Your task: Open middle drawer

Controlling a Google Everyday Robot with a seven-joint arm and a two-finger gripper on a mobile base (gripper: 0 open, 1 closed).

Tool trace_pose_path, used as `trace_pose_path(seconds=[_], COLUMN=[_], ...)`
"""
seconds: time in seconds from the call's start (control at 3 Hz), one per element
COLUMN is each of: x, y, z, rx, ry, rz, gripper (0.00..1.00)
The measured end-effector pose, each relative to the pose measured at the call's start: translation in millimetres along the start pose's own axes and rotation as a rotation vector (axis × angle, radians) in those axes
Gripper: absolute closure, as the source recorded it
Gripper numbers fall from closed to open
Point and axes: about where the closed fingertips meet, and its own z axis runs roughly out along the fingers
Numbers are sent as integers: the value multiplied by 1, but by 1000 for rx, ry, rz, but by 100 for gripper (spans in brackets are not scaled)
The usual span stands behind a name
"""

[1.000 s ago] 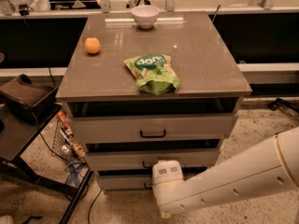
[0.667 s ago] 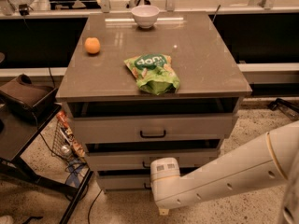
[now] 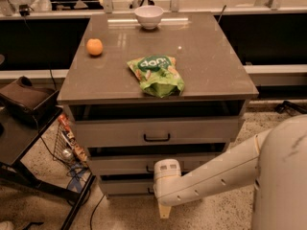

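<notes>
Seemingly at the reach-and-grasp stage, the robot's white arm stretches in from the right and puts its gripper (image 3: 162, 170) directly in front of the middle drawer (image 3: 120, 164), the wide grey drawer of medium-height front, second down in the grey cabinet. The gripper covers most of the drawer's small black bar handle (image 3: 149, 169), of which only the left end shows. Whether the gripper is released or clenched on that handle cannot be told from this angle. The drawer front sits about flush with its neighbours, so the opening does not look begun. Above it is the tall-fronted top drawer (image 3: 201, 131); below, the slim bottom drawer (image 3: 122, 187). On the grey worktop (image 3: 216, 56) lie a green crisp bag (image 3: 157, 74), a round orange fruit (image 3: 94, 47) and a white bowl (image 3: 148, 17), all well apart. The next move probably calls for a secure hold on the bar, then a straight, level pull outward, away from the cabinet.
</notes>
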Motion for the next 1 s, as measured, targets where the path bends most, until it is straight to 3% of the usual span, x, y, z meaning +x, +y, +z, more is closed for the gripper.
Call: trace_pose_path(seconds=[0.67,1.0], x=[-14,-25], y=[1,-3], z=[50,64], rx=[-33,-35], ry=[-78,-106], rz=[33,26], gripper=[0,18])
